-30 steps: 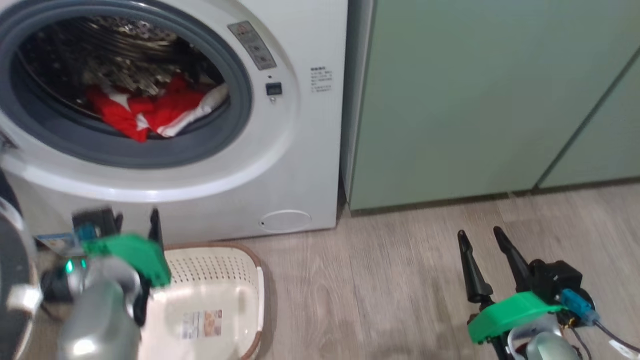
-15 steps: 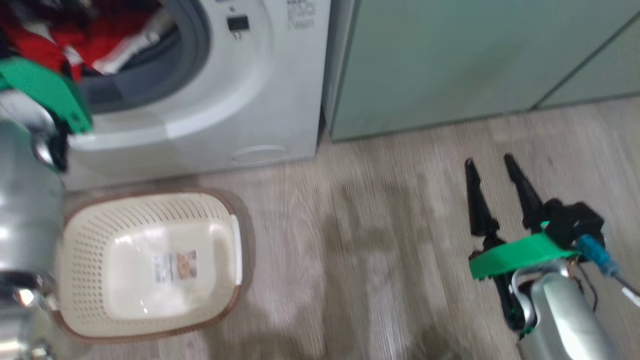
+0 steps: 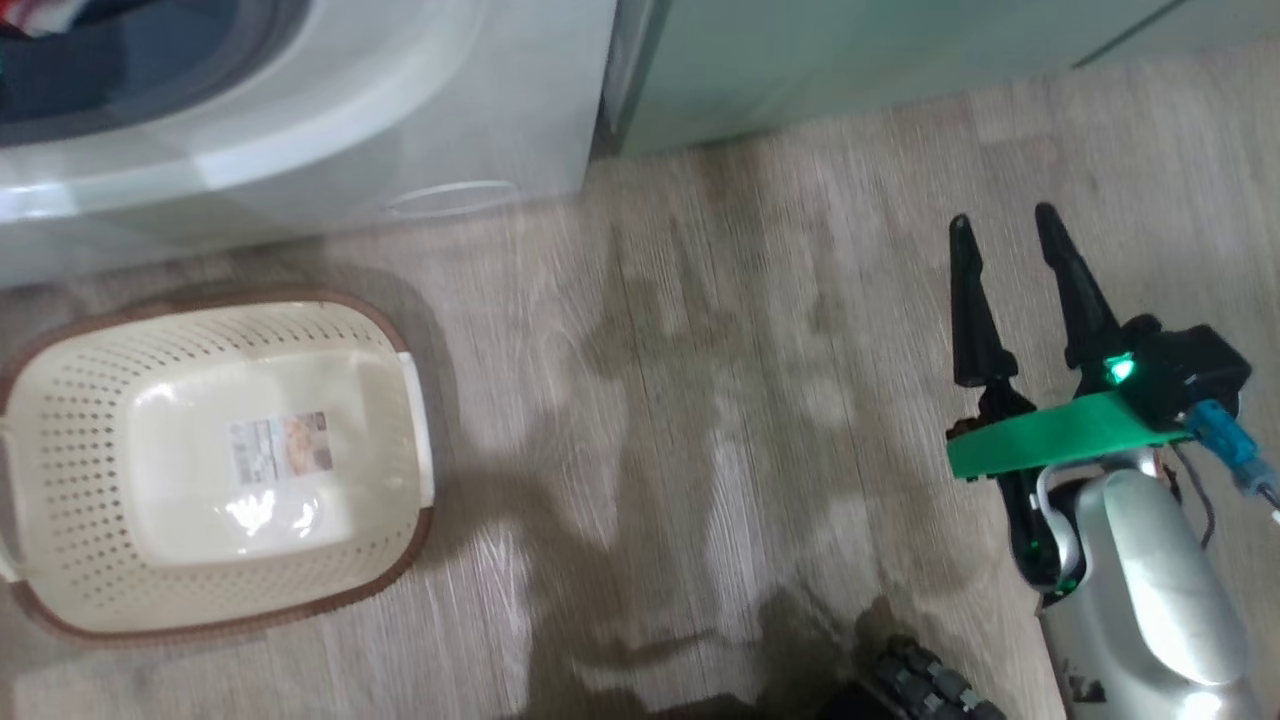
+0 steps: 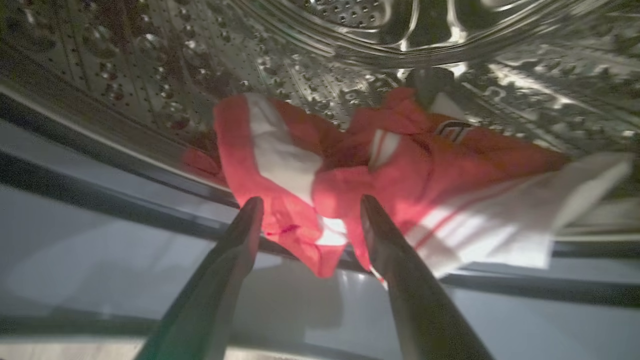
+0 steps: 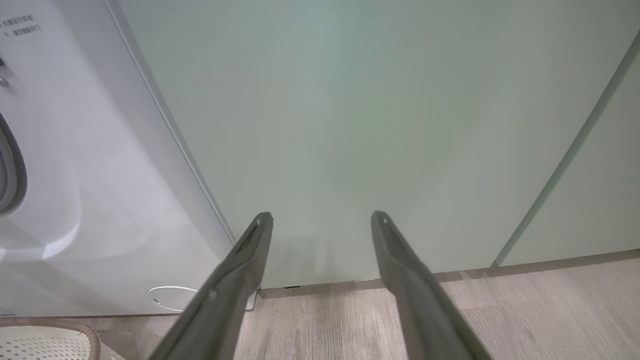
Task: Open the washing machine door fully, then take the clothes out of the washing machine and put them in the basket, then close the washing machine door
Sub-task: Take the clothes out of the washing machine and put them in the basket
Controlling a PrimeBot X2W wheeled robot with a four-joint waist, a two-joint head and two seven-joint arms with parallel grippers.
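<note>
The left gripper is released: its two fingers stand spread wide and hold nothing. Directly ahead of the fingertips, framed between them in the left wrist view, a red fold of the clothes hangs over the front lip of the drum. Whether the tips touch the fabric cannot be told. The garment lies at the drum's front edge with its long axis across the line of the fingers, a red and white fold at one end and a white striped panel at the other. On this evidence, a short straight advance followed by closing should take the near fold. The right gripper is likewise released and empty, over the floor, well apart from the washing machine and facing the green cabinet. The left arm is therefore the nearer. The basket stands empty on the floor just in front of the machine.
</note>
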